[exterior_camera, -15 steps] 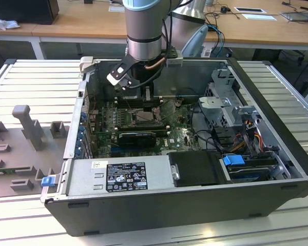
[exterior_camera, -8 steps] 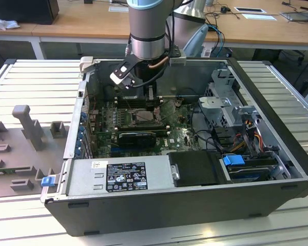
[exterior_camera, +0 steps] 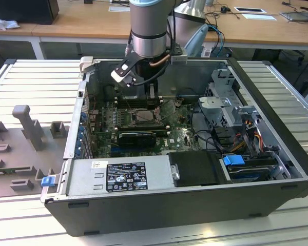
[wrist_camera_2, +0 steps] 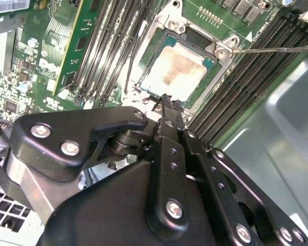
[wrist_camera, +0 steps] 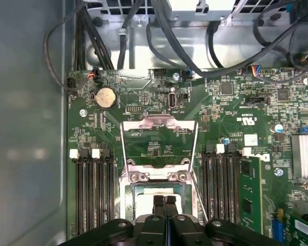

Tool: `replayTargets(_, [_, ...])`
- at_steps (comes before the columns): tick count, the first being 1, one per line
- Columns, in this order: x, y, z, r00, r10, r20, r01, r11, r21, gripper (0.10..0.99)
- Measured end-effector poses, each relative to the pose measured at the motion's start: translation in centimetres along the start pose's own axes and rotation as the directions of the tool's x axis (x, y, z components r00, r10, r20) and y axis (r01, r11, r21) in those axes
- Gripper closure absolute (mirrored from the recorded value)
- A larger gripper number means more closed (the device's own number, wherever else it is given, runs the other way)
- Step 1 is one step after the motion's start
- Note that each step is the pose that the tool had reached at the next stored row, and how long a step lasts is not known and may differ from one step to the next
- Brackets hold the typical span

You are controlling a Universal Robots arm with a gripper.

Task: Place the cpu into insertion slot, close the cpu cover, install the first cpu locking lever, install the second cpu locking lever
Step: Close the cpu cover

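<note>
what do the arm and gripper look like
The arm is a silver-grey cylinder with a pale blue ring, a black band and a copper-coloured cable at the wrist. The gripper is black: flat linked bars with silver screw heads, ending in two narrow fingers.

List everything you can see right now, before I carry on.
computer case: 1, black, open, on the table
table: 1, silver slats, under the case
grey blocks: several, on the table, exterior view's left
power supply: 1, silver, inside the case beside the board
circuit board: 1, green, inside the case
memory slots: two banks, black, either side of the socket
chip: 1, silver-grey with brown smear, seated in the socket
cover: 1, silver-grey, swung open off the chip
arm: 1, grey, reaching down into the case
claw: 1, black, fingers shut, tips over the chip's edge
</note>
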State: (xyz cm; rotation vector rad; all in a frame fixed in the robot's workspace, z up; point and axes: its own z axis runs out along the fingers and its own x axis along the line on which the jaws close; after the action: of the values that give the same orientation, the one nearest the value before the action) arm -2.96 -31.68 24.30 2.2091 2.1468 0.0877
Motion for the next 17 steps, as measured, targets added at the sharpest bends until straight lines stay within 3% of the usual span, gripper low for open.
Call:
replayTargets(4, [0.00,0.15,-1.46,1.0000,0.000,0.0001,0.000,1.0000,0.000,0.980])
replayTargets(6, [0.00,0.28,-1.47,1.0000,0.000,-0.0002,0.000,1.0000,0.000,0.980])
replayTargets(15, [-0.05,2.72,-1.28,1.0000,0.000,0.0004,0.000,0.9999,0.011,0.980])
replayTargets(17, [-0.04,2.85,-1.34,1.0000,0.000,0.0007,0.000,0.9999,0.012,0.980])
